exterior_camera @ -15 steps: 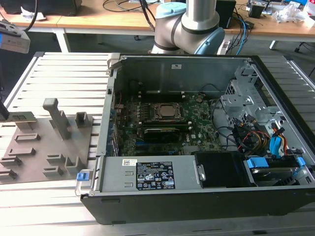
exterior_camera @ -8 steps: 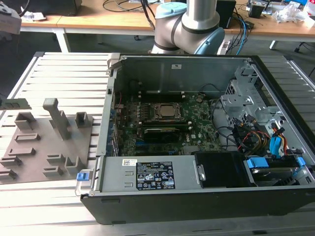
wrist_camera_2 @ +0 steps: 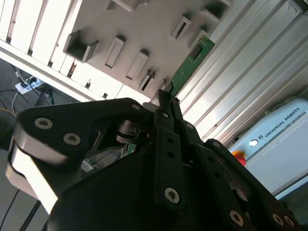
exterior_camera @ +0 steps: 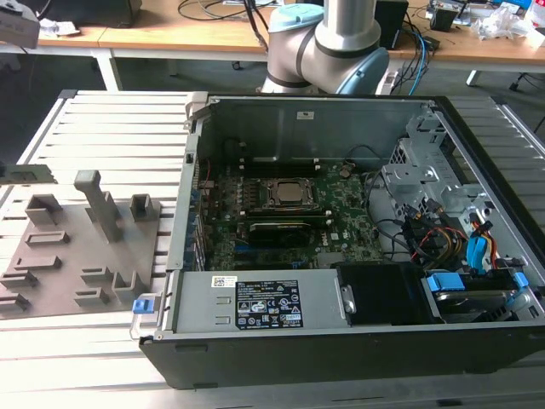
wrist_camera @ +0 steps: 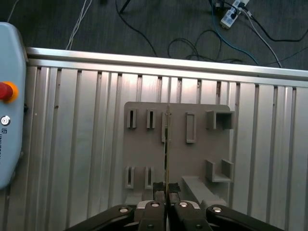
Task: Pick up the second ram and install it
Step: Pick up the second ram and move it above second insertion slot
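Second wrist view: end effector (wrist_camera_2: 166, 100) nearly closed; clamped on second ram (wrist_camera_2: 191, 65).

arm (exterior_camera: 328, 38): silver tube, lt-blue caps | fingers (wrist_camera: 158, 188): black, prob. metal, silver screws

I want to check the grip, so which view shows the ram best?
The second wrist view: the ram shows its green face, sticking out of the gripper. The first wrist view shows it edge-on, a thin line between the fingertips. The exterior view shows the case and fixture.
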Action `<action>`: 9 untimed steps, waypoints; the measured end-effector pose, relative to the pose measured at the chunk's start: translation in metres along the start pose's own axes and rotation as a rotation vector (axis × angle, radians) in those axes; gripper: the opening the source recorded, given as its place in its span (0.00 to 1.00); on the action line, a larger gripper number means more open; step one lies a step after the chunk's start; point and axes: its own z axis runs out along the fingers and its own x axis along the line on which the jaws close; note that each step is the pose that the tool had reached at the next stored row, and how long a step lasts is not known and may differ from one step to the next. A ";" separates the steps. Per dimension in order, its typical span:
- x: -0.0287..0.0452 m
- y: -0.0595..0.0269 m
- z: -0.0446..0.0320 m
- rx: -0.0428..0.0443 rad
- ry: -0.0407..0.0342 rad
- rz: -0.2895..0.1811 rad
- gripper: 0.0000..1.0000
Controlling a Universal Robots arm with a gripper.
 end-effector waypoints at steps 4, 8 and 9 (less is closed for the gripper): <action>-0.0009 -0.0219 -0.0009 -0.0002 0.0006 0.000 0.14; 0.0002 -0.0438 -0.0017 -0.0001 0.0012 0.000 0.14; 0.0006 -0.0506 -0.0020 -0.0001 0.0014 0.000 0.14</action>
